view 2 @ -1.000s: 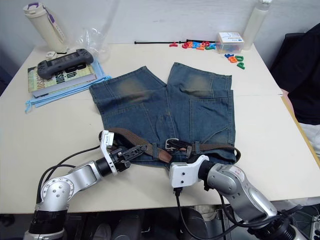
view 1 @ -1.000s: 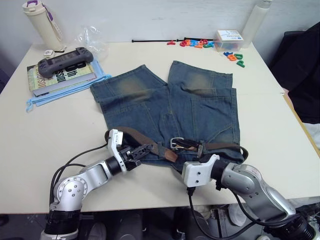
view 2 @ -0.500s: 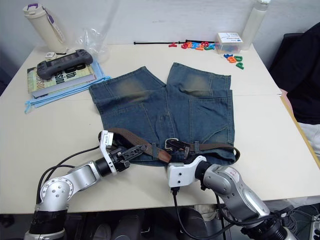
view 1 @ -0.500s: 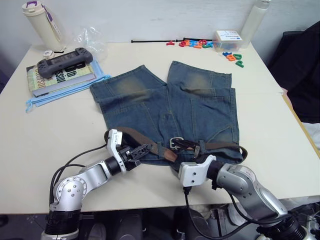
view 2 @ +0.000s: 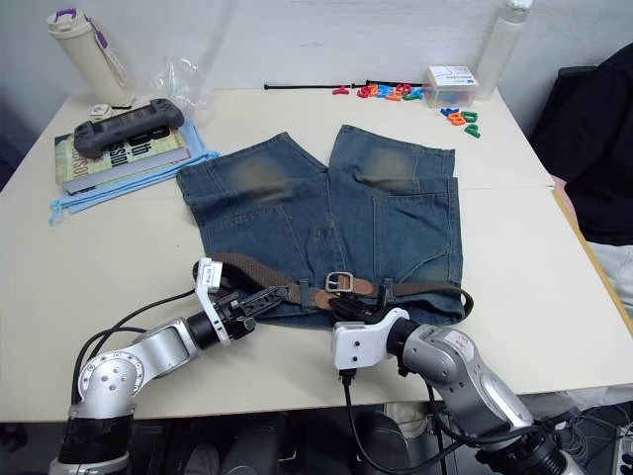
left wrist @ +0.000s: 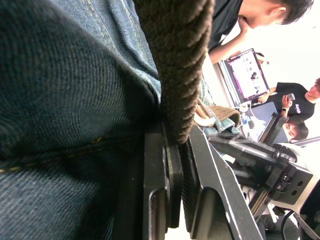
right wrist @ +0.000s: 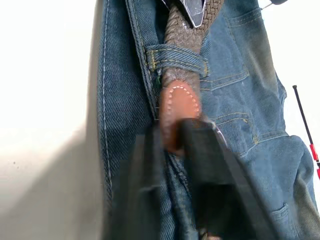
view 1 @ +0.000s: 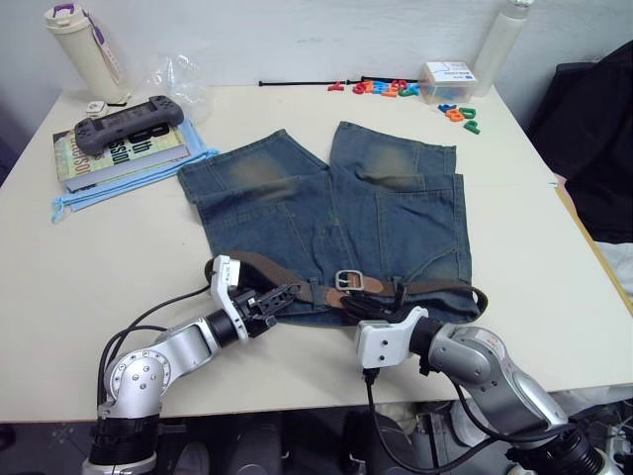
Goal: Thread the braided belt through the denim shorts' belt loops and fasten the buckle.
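Braided belt (view 1: 259, 265) lying along the waistband of the denim shorts (view 1: 336, 213) on the counter (view 1: 119, 247). Left end effector (view 1: 280, 297) clamped on the belt left of the buckle (view 1: 349, 280); right end effector (right wrist: 172, 145) closing on the belt's leather tip, just past a belt loop (right wrist: 175, 54).

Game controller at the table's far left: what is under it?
The game controller lies on a book, which rests on a light-blue cloth bag. The book's cover is partly hidden; anything beneath the bag is covered.

On your table (view 1: 89, 257), a game controller (view 1: 127, 121) lies on a book (view 1: 119, 153), a bottle (view 1: 84, 45) behind it, toy letters (view 1: 396, 87) far across.
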`<state>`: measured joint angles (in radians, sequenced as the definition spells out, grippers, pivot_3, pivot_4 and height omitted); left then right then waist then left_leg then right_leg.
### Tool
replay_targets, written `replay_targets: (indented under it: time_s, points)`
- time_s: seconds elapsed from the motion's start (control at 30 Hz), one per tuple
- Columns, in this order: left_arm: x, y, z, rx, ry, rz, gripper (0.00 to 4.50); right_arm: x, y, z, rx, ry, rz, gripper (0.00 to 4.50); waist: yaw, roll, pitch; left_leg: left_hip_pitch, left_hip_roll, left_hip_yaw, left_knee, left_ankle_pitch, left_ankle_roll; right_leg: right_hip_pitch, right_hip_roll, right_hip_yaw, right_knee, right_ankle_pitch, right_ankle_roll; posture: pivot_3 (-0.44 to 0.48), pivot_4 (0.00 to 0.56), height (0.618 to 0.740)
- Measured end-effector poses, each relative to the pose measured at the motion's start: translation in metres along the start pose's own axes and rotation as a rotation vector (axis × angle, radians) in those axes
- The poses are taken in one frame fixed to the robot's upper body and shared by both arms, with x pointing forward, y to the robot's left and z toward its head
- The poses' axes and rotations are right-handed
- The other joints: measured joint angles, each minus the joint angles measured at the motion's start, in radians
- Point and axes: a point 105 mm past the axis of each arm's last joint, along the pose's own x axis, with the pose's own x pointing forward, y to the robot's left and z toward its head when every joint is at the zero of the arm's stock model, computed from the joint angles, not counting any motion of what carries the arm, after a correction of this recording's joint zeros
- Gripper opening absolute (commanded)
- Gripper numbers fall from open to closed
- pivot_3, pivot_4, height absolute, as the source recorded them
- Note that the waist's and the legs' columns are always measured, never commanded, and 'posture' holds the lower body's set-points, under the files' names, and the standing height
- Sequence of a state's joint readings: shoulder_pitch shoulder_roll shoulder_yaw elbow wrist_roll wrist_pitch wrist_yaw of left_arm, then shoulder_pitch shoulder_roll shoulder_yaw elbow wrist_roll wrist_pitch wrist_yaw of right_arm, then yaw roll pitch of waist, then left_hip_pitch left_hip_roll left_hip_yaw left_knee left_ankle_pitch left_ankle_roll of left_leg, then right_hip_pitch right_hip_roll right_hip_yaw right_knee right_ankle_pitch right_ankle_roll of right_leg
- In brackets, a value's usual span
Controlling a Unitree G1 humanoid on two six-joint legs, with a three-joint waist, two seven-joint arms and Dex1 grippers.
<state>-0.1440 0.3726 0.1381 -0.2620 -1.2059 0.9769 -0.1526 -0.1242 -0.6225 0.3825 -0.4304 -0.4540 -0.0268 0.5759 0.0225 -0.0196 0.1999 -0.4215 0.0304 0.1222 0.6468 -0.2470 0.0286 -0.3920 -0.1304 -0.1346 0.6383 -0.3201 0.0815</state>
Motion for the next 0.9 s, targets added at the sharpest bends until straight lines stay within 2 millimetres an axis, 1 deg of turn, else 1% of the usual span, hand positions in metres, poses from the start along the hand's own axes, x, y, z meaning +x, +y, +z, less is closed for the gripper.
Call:
replay_targets:
  time_s: [0.27, 0.33, 0.37, 0.47, 0.53, 0.63, 0.7, 0.8, 0.87, 0.9]
  points:
    - [0.000, 0.002, -0.001, 0.011, 0.006, 0.011, 0.00, 0.000, 0.000, 0.001, -0.001, -0.005, 0.000, 0.02, 0.000, 0.000, 0.000, 0.000, 0.000, 0.000, 0.000, 0.000, 0.000, 0.000, 0.000, 0.000, 0.000, 0.000, 0.000, 0.000, 0.150, 0.716]
    - [0.000, 0.001, 0.000, 0.034, 0.008, 0.012, 0.83, 0.000, 0.001, 0.001, -0.001, -0.006, -0.001, 0.00, 0.000, 0.000, 0.000, 0.000, 0.000, 0.000, 0.000, 0.000, 0.000, 0.000, 0.000, 0.000, 0.000, 0.000, 0.000, 0.000, 0.150, 0.716]
    - [0.000, -0.001, 0.000, 0.053, 0.013, 0.006, 1.06, 0.000, 0.000, 0.001, -0.001, -0.007, -0.002, 0.00, 0.000, 0.000, 0.000, 0.000, 0.000, 0.000, 0.000, 0.000, 0.000, 0.000, 0.000, 0.000, 0.000, 0.000, 0.000, 0.000, 0.150, 0.716]
    - [-0.001, -0.009, 0.000, 0.132, 0.029, -0.016, 2.47, 0.001, 0.000, 0.003, 0.001, -0.015, -0.006, 0.00, -0.001, 0.000, 0.000, 0.000, 0.000, 0.000, 0.000, 0.000, 0.000, 0.000, 0.000, 0.000, 0.000, 0.000, 0.000, 0.000, 0.150, 0.716]
    - [-0.007, -0.016, 0.001, 0.211, 0.036, -0.027, 3.35, 0.001, 0.000, 0.004, 0.004, -0.019, -0.007, 0.00, -0.005, 0.000, 0.000, 0.000, 0.000, 0.000, 0.000, 0.000, 0.000, 0.000, 0.000, 0.001, 0.000, 0.000, 0.000, 0.000, 0.150, 0.716]
    - [-0.022, -0.027, -0.003, 0.324, 0.055, -0.047, 3.35, 0.002, 0.000, 0.004, 0.008, -0.022, 0.000, 0.00, -0.011, 0.000, 0.000, 0.000, 0.001, 0.000, 0.000, 0.000, -0.001, -0.001, 0.000, 0.000, 0.001, 0.000, -0.001, 0.000, 0.150, 0.716]
    - [-0.029, -0.029, -0.009, 0.412, 0.096, -0.039, 3.35, 0.002, 0.000, 0.004, 0.012, -0.024, 0.003, 0.00, -0.011, 0.000, 0.000, 0.000, 0.001, 0.000, 0.000, -0.001, -0.001, -0.001, 0.000, 0.000, 0.001, -0.001, -0.001, 0.000, 0.150, 0.716]
    - [-0.030, -0.023, -0.021, 0.462, 0.149, -0.014, 3.35, 0.001, -0.001, 0.004, 0.016, -0.021, 0.007, 0.00, -0.011, 0.000, 0.000, 0.000, 0.000, 0.000, 0.000, -0.003, -0.004, -0.001, 0.000, 0.000, 0.001, 0.000, -0.001, 0.000, 0.150, 0.716]
    - [-0.028, -0.012, -0.031, 0.495, 0.192, 0.030, 3.35, 0.001, -0.002, 0.003, 0.024, -0.018, 0.010, 0.00, -0.010, 0.000, 0.000, 0.000, 0.000, 0.000, 0.000, -0.003, -0.004, -0.001, 0.000, 0.000, 0.000, 0.000, -0.001, 0.000, 0.150, 0.716]
    - [-0.026, -0.010, -0.033, 0.514, 0.199, 0.035, 3.35, 0.001, -0.003, 0.002, 0.028, -0.016, 0.011, 0.00, -0.009, 0.000, 0.000, 0.000, 0.000, 0.000, 0.000, -0.003, -0.004, -0.001, 0.000, 0.000, 0.000, 0.000, -0.001, 0.000, 0.150, 0.716]
